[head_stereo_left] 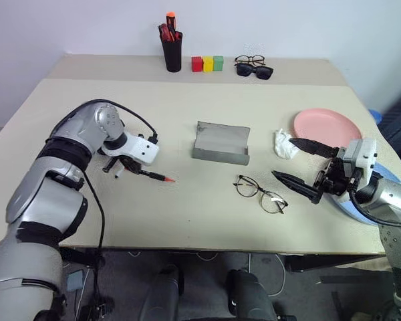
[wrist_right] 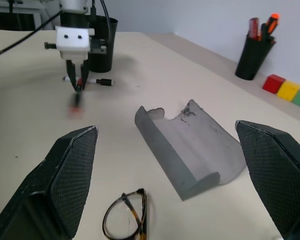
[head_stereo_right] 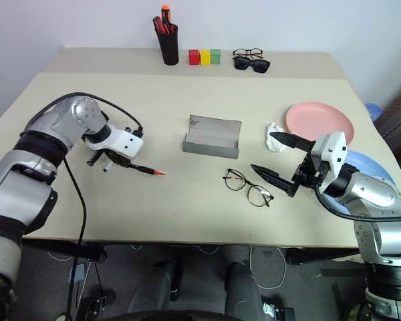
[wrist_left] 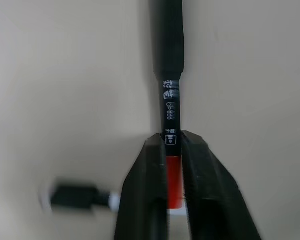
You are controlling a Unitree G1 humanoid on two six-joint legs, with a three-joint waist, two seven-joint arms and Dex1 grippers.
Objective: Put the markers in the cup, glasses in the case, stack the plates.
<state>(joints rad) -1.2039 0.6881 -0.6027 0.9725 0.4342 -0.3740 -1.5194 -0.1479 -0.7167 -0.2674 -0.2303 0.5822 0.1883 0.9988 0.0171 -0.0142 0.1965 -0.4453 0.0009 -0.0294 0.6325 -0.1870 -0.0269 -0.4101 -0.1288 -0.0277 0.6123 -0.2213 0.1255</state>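
Note:
My left gripper (wrist_left: 173, 137) is shut on the red marker (head_stereo_left: 157, 176), which sticks out toward the table's middle. The white marker (wrist_right: 97, 81) lies on the table beside that gripper. Just behind them stands the black cup (wrist_right: 101, 50). In the middle of the table the grey case (head_stereo_left: 220, 142) lies open. The wire-framed glasses (head_stereo_left: 260, 194) lie folded in front of it. My right gripper (head_stereo_left: 282, 158) hangs open to the right of the glasses, with nothing in it. The pink plate (head_stereo_left: 327, 126) sits at the right, and the blue plate (head_stereo_left: 386, 175) is partly under my right arm.
A crumpled white tissue (head_stereo_left: 285, 144) lies between the case and the pink plate. At the back edge stand a black pen holder (head_stereo_left: 172, 53) with red and orange pens, three coloured blocks (head_stereo_left: 207, 63), and sunglasses with dark-framed spectacles (head_stereo_left: 254, 67).

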